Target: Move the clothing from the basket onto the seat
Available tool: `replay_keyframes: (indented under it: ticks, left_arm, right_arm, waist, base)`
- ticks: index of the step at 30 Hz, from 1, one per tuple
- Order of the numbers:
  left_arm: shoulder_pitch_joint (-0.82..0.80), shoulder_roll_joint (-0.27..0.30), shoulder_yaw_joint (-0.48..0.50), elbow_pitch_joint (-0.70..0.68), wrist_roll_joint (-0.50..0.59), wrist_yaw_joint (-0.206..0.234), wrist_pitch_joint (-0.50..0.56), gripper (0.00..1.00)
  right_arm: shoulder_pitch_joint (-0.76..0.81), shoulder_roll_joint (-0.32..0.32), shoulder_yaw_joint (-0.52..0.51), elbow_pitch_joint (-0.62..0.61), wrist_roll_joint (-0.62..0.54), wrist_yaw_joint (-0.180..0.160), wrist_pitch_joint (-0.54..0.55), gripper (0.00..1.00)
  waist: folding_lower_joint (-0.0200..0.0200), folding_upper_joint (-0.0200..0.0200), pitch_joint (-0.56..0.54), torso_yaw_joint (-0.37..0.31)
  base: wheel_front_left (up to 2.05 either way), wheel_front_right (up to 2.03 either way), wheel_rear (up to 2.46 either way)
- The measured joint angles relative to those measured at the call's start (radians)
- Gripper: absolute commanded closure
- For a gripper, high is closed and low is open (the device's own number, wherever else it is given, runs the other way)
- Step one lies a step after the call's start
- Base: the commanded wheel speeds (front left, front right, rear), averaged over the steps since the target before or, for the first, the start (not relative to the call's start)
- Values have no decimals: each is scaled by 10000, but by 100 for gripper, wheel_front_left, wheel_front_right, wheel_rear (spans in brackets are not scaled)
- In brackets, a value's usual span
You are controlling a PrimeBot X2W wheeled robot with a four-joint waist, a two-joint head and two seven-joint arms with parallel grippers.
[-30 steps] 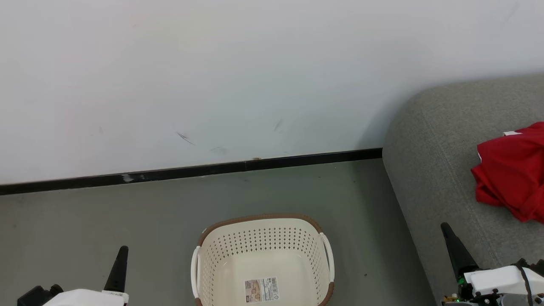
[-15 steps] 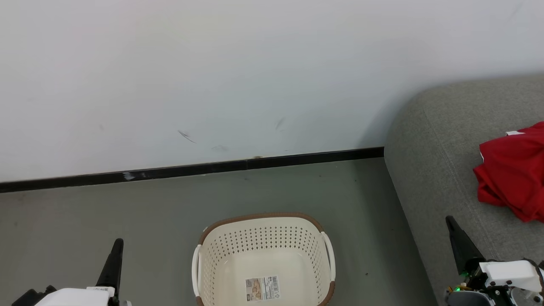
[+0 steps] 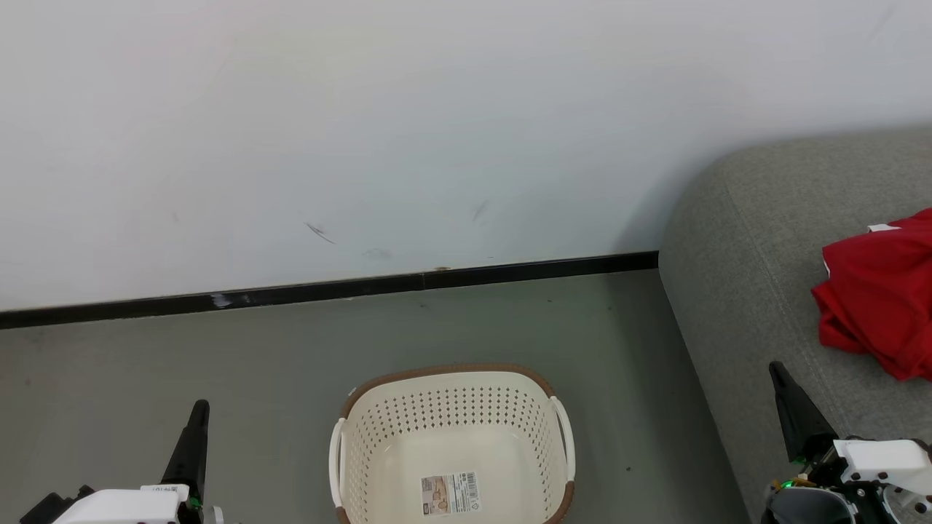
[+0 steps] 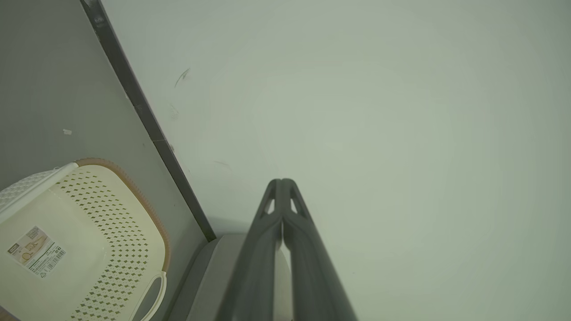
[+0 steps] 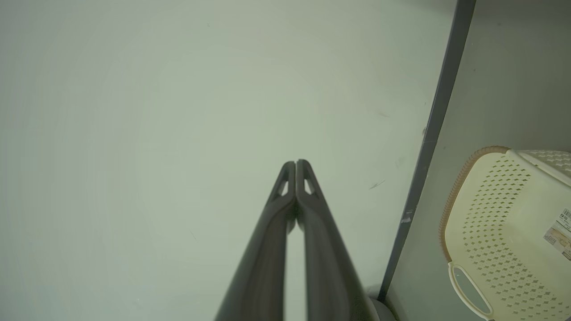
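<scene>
On the sofa (image 3: 735,240): red clothing (image 3: 874,298) lies in a crumpled heap well in from the rounded corner, past the seam. The head view's right side cuts it off, so I cannot tell whether both garments are there.
Basket (image 3: 451,407): stands on the floor (image 3: 182,349) just beside the sofa's corner. Nothing is inside but its label (image 3: 450,495), the same as a second ago.
Left gripper (image 3: 198,407): fingers pressed together, holding nothing. The tip has crept slightly higher in the head view, over bare floor left of the basket.
Right gripper (image 3: 778,371): fingers together, empty. The tip has edged up along the sofa's front edge, and its white wrist has risen slightly in the view.
Camera: the skirting board (image 3: 328,291) sits a touch higher than before, so part of that drift may be the head's.
Change: arms only. The clothing and basket keep their places.
Meaning: with the basket empty and red cloth on the sofa, the transfer looks done. The arms seem to be settling with nothing left to grasp.
</scene>
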Motion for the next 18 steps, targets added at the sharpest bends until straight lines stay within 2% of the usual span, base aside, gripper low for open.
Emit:
replay_keyframes:
  ticks: [18]
  left_arm:
    - [-8, 0, 17, 67, 0, -40, 0, 100]
  right_arm:
    - [0, 2, -46, 63, 0, 0, 2, 100]
  waist:
    - [-2, 0, -1, -1]
  base:
    - [0, 0, 0]
